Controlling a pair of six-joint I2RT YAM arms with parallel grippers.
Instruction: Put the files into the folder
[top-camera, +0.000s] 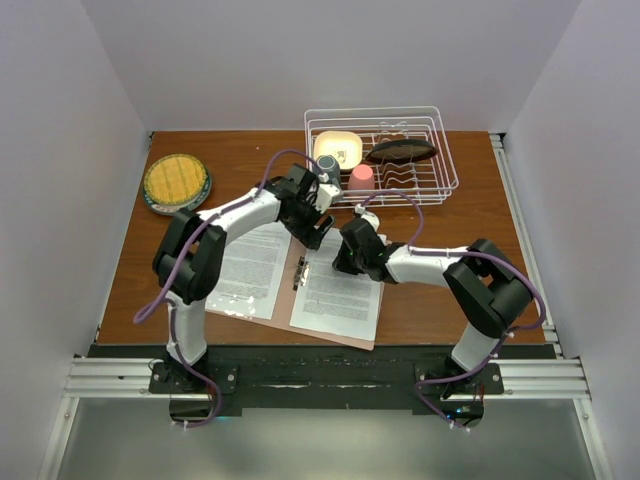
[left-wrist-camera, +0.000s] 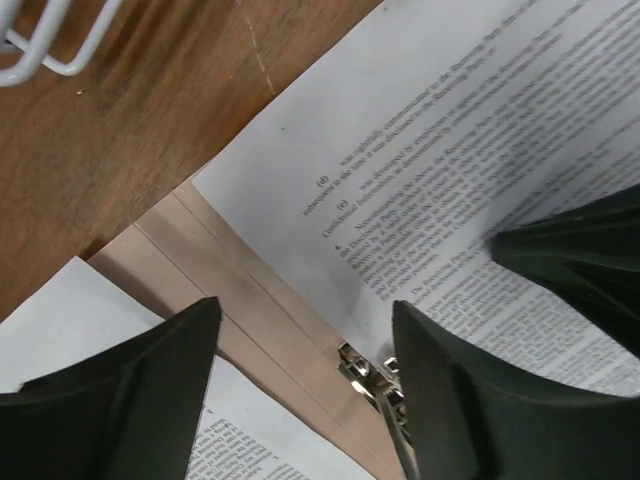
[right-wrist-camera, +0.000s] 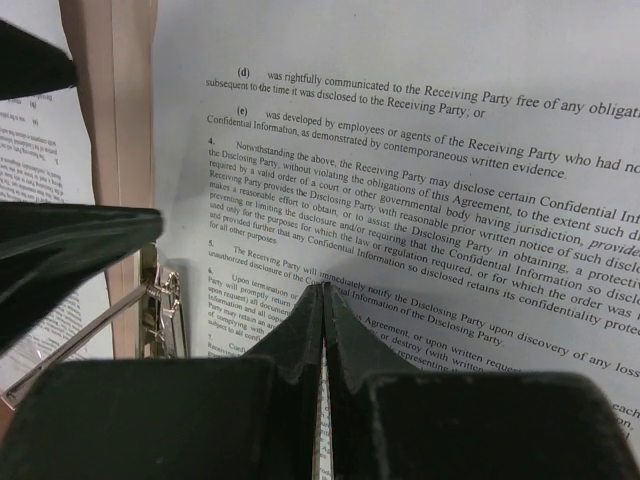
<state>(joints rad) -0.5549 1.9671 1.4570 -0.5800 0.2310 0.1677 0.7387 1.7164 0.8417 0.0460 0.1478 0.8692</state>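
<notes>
Both files (top-camera: 250, 268) lie flat on the open folder (left-wrist-camera: 250, 300), one sheet per leaf, long axes parallel to the spine. The left gripper (left-wrist-camera: 305, 325), jaws wide, straddles the spine beside the clip (left-wrist-camera: 365, 372). The right gripper (right-wrist-camera: 322, 300), closed and empty, rests its tips on the right sheet (right-wrist-camera: 420, 150). The wooden surface (top-camera: 430, 290) carries a dish rack (top-camera: 375, 111) at its far edge.

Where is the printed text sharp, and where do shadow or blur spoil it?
Right wrist: text on the files sharp, dimmer beside the right gripper. Left wrist: softer, shadowed at right. Top external: too small to read.
</notes>
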